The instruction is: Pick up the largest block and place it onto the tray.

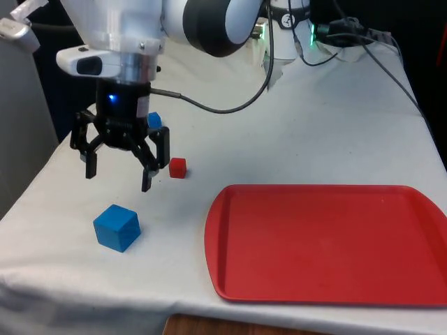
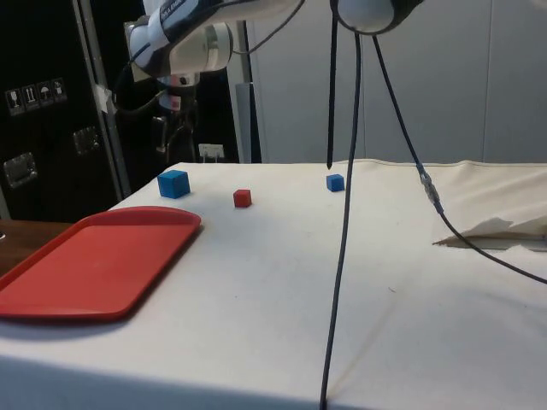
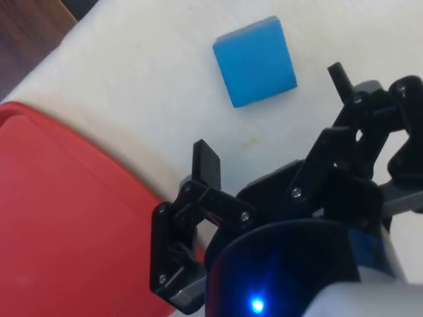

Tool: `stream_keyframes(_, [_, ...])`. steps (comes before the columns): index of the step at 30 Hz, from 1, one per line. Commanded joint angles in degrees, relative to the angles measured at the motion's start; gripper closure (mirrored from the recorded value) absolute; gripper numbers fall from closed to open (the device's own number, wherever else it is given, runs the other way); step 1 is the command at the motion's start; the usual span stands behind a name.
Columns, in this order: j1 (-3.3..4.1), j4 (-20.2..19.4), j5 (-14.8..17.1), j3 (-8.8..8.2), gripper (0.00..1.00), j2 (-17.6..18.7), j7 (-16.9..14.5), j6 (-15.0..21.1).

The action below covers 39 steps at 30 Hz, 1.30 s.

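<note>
Nearest the front camera lies the flat red plastic tray [image 1: 328, 244], bare, close to the near edge of the white-clothed surface [image 1: 335, 132]. I take the tray as my landmark.

Large blue cube [image 1: 117, 227], the biggest block: on the cloth, off the tray's short end toward the front view's left, apart from its rim, near the surface's front corner.

Small red cube [image 1: 177, 167]: beyond the tray's far corner, further from the tray than the big one is in depth. Small blue cube [image 1: 154, 120]: further back again, partly behind the arm.

Black two-finger gripper [image 1: 117, 174]: above the cloth, roughly over the large blue cube. Fingers [image 3: 206, 160] spread wide, nothing between them. In the wrist view the cube sits ahead of the fingers, clear of both.

Step in hand, as I judge it: approach, nothing grasped yet. Next I need to square the fingers to two opposite faces of the cube, then descend.

Room: the cube's sides are free, no neighbour crowding it. The cloth edge is close on its near side, so I'd avoid nudging it that way. The path to the tray is short and unobstructed; lift above the rim first.
</note>
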Motion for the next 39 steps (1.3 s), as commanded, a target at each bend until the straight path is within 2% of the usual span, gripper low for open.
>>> stream_keyframes(1, [-1.26,3.38,0.34,0.52,0.0,1.66,1.09,-0.86])
stream_keyframes(8, [-1.6,4.35,3.84,0.46,0.0,3.32,0.4,-0.63])
stream_keyframes(9, [-0.46,1.03,4.18,0.0,0.0,1.83,-0.97,0.0])
stream_keyframes(10, [-1.6,4.47,4.3,0.4,0.0,3.61,0.29,-0.63])
stream_keyframes(17, [-1.89,5.5,6.59,0.17,0.0,5.67,-0.17,0.34])
stream_keyframes(18, [-0.8,2.06,7.1,0.0,0.0,4.18,-1.66,1.09])
stream_keyframes(19, [-1.95,5.61,6.82,0.11,0.0,5.9,-0.23,0.46])
stream_keyframes(26, [-2.41,6.3,7.68,0.11,0.0,7.39,-0.52,1.49])
stream_keyframes(27, [-1.2,2.64,7.96,-0.06,0.0,5.67,-2.01,2.06])
stream_keyframes(28, [-2.46,6.36,7.79,0.17,0.0,7.62,-0.57,1.6])
stream_keyframes(35, [-2.86,6.93,9.68,-0.06,0.0,9.22,-1.55,2.81])
stream_keyframes(36, [-1.78,3.44,10.08,-0.06,0.0,7.68,-3.09,3.44])
stream_keyframes(37, [-2.92,6.99,9.85,0.0,0.0,9.34,-1.6,2.98])
stream_keyframes(39, [-2.98,7.05,10.54,-0.17,0.0,9.45,-1.95,3.44])
